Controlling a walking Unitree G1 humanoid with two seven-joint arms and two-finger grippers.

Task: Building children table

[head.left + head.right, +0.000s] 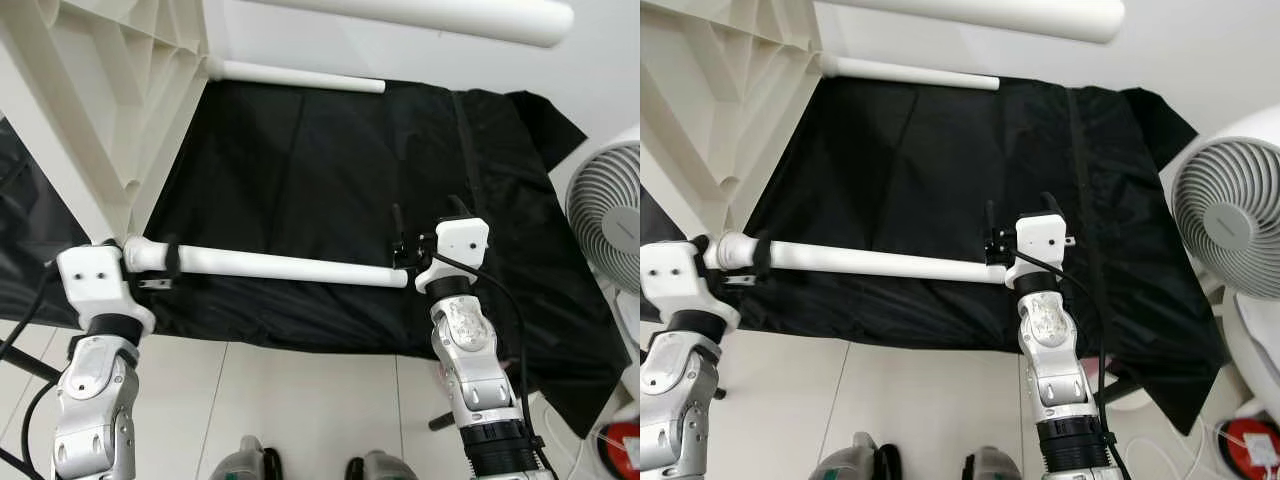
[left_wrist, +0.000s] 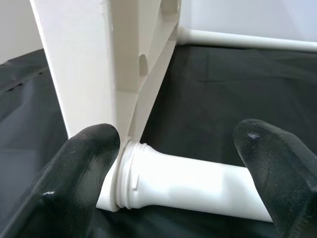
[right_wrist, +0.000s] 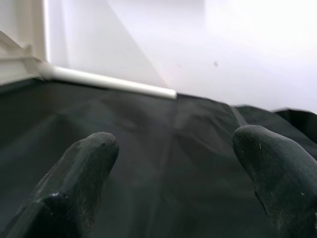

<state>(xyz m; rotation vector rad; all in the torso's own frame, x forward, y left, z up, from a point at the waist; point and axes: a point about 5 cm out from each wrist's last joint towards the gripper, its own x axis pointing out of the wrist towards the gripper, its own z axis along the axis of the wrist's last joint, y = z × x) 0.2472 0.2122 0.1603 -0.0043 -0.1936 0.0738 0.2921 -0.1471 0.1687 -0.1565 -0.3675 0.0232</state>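
Observation:
The white plastic children's table lies on its side on a black cloth [image 1: 330, 170], its ribbed top [image 1: 110, 90] standing at the upper left. One white leg [image 1: 280, 266] runs level across the front, and its threaded end [image 2: 130, 171] meets the tabletop's corner. My left gripper [image 2: 176, 130] sits at that joint, open, with one black finger at the corner and the other over the leg. My right gripper [image 3: 177, 138] is at the leg's free end [image 1: 400, 278], open, with only cloth between its fingers. A second leg [image 1: 300, 77] lies farther back, and a third leg [image 1: 450, 15] sticks out overhead.
A white fan [image 1: 610, 215] stands close on the right, with a red object [image 1: 622, 445] on the floor below it. White floor tiles [image 1: 300, 390] run between the cloth's front edge and my feet. A white wall is behind the cloth.

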